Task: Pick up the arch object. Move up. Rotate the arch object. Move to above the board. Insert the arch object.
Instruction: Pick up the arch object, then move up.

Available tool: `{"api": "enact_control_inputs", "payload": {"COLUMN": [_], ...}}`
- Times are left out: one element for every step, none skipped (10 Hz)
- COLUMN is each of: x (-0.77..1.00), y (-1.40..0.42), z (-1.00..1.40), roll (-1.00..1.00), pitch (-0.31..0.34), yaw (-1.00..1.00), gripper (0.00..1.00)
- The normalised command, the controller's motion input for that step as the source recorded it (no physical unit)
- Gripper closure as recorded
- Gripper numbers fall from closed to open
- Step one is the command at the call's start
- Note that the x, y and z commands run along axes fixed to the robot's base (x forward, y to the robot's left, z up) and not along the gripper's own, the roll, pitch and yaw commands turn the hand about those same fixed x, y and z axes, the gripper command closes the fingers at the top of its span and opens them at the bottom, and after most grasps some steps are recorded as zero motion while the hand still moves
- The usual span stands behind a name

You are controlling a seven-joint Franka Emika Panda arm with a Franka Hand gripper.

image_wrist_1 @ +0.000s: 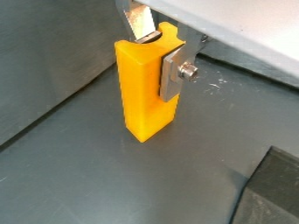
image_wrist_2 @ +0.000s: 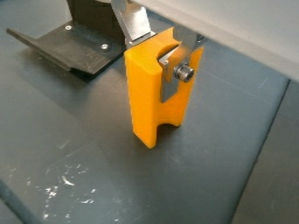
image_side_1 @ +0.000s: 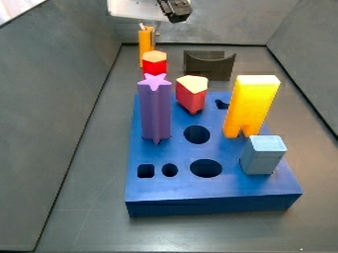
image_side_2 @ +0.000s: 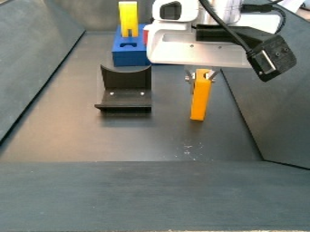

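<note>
The arch object (image_wrist_1: 146, 92) is a slim orange-yellow block standing upright on the dark floor, its arch notch running down one side. My gripper (image_wrist_1: 162, 57) is shut on its top end, with one silver finger on each side, as both wrist views (image_wrist_2: 160, 61) show. In a side view the arch object (image_side_2: 200, 98) hangs below the white gripper (image_side_2: 202, 74), right of the fixture. The blue board (image_side_1: 211, 188) lies nearer the camera in a side view, and the arch object (image_side_1: 145, 42) stands behind it under the gripper (image_side_1: 148, 28).
The dark fixture (image_side_2: 123, 91) stands beside the arch object. On the board sit a purple star pillar (image_side_1: 154, 109), red pieces (image_side_1: 192, 94), a wide yellow block (image_side_1: 251, 104) and a light blue cube (image_side_1: 264, 153). The dark fixture stands behind.
</note>
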Motion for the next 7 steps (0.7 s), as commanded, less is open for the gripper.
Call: {"api": "enact_control_inputs", "payload": {"x": [0.0, 0.0, 0.0, 0.0, 0.0, 0.0, 0.0], "y": [0.0, 0.0, 0.0, 0.0, 0.0, 0.0, 0.0], "z": [0.0, 0.0, 0.0, 0.0, 0.0, 0.0, 0.83], "roll": [0.0, 0.0, 0.0, 0.0, 0.0, 0.0, 0.0], "pitch": [0.0, 0.0, 0.0, 0.0, 0.0, 0.0, 0.0], "yaw": [0.0, 0.0, 0.0, 0.0, 0.0, 0.0, 0.0], "gripper": [1.0, 1.0, 1.0, 1.0, 1.0, 1.0, 1.0]}}
